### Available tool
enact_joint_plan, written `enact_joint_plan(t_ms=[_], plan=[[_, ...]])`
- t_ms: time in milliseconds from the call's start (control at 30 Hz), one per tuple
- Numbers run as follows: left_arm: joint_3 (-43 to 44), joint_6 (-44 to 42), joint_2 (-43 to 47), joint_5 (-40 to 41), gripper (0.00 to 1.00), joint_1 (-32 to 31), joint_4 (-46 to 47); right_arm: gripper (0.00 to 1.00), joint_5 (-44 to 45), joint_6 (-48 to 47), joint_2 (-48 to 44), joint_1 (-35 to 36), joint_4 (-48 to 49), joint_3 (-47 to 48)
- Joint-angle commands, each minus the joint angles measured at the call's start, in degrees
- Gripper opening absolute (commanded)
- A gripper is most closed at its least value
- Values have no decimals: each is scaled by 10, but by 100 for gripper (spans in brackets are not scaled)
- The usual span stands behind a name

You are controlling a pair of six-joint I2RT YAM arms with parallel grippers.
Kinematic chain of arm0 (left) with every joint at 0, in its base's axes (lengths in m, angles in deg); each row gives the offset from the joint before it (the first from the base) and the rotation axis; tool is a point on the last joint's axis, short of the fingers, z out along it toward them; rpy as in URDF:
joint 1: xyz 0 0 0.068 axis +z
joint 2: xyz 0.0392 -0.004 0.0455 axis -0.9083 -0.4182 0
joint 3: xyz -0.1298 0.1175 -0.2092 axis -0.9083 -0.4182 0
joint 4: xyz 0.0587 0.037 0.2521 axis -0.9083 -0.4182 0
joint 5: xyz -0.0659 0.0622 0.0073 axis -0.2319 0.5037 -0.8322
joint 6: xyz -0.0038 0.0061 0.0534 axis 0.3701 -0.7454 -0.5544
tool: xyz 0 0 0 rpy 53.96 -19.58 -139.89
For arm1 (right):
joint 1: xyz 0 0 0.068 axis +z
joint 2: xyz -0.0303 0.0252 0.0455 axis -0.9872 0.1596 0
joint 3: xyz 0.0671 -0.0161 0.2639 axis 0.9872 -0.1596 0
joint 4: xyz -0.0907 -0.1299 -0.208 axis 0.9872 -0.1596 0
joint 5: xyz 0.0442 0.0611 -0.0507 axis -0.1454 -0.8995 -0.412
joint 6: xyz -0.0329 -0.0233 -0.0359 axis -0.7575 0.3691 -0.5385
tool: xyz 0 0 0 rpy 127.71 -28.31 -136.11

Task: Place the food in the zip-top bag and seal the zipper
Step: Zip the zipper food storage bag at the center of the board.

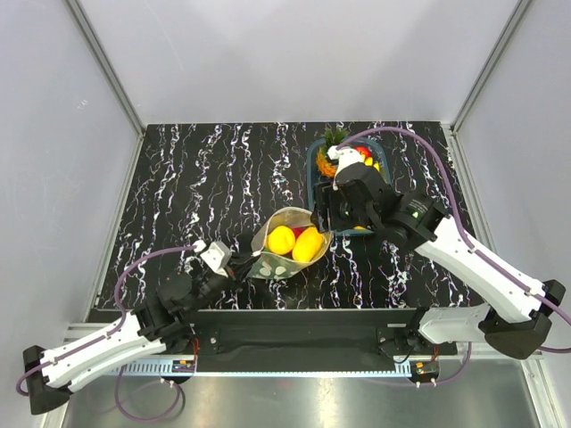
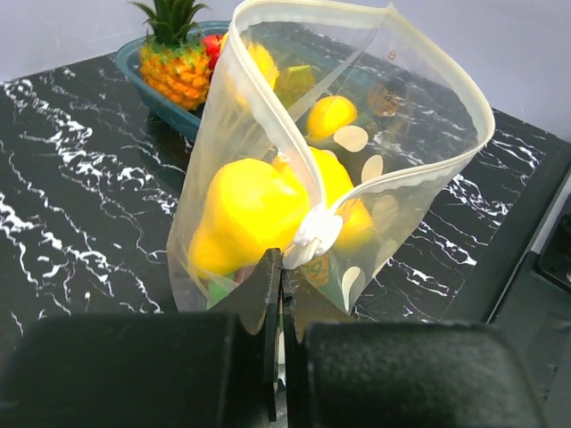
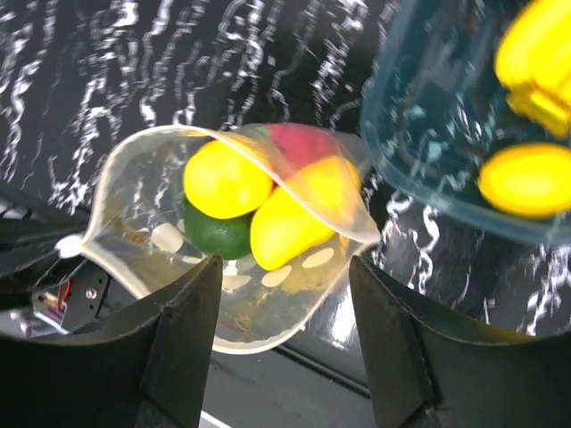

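Note:
The zip-top bag (image 1: 278, 263) stands open on the table, its zipper (image 2: 446, 160) rim spread wide. Inside lie two yellow fruits (image 1: 281, 239), a green fruit (image 3: 217, 232) and the pink-red dragon fruit (image 3: 303, 143), which is partly hidden. My left gripper (image 1: 243, 265) is shut on the bag's near corner, just below a white slider (image 2: 314, 234); it also shows in the left wrist view (image 2: 283, 267). My right gripper (image 1: 323, 214) is open and empty. It hovers above the bag's right edge, with the bag between its fingers (image 3: 192, 330) in the right wrist view.
A dark teal oval basket (image 1: 314, 169) stands behind the bag. It holds a toy pineapple (image 2: 174, 67) and other yellow and red fruits (image 3: 528, 178). The table's front edge and a black rail run just in front of the left gripper.

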Motion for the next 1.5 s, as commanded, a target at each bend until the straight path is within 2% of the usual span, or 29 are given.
enact_joint_plan(t_ms=[0, 67, 100, 200, 233, 367, 533, 667, 967, 1067, 1333, 1433, 1467], plan=[[20, 25, 9, 33, 0, 3, 9, 66, -113, -110, -9, -1, 75, 11], [17, 28, 9, 33, 0, 5, 18, 64, -184, -166, 8, -1, 114, 18], [14, 30, 8, 32, 0, 10, 32, 63, -252, -184, 19, -1, 121, 23], [8, 35, -4, 25, 0, 36, 63, 59, -346, -253, 70, 4, 145, 44], [8, 36, -8, 17, 0, 46, 70, 59, -355, -295, 79, 7, 149, 48], [19, 61, -35, -86, 0, 107, 109, 53, -367, -359, 118, 12, 145, 91], [44, 88, -72, -171, 0, 147, 112, 55, -428, -422, 144, 18, 150, 107], [58, 103, -95, -207, 0, 163, 121, 49, -430, -440, 157, 24, 168, 109], [56, 142, -102, -254, 0, 202, 128, 50, -407, -488, 188, 47, 166, 109], [54, 153, -105, -263, 0, 216, 133, 43, -383, -493, 201, 55, 159, 116], [54, 174, -106, -284, 0, 240, 133, 40, -335, -498, 232, 72, 144, 123], [53, 180, -103, -290, 0, 247, 133, 33, -326, -499, 239, 75, 137, 129], [52, 182, -101, -292, 0, 252, 131, 26, -325, -498, 240, 76, 136, 130]])
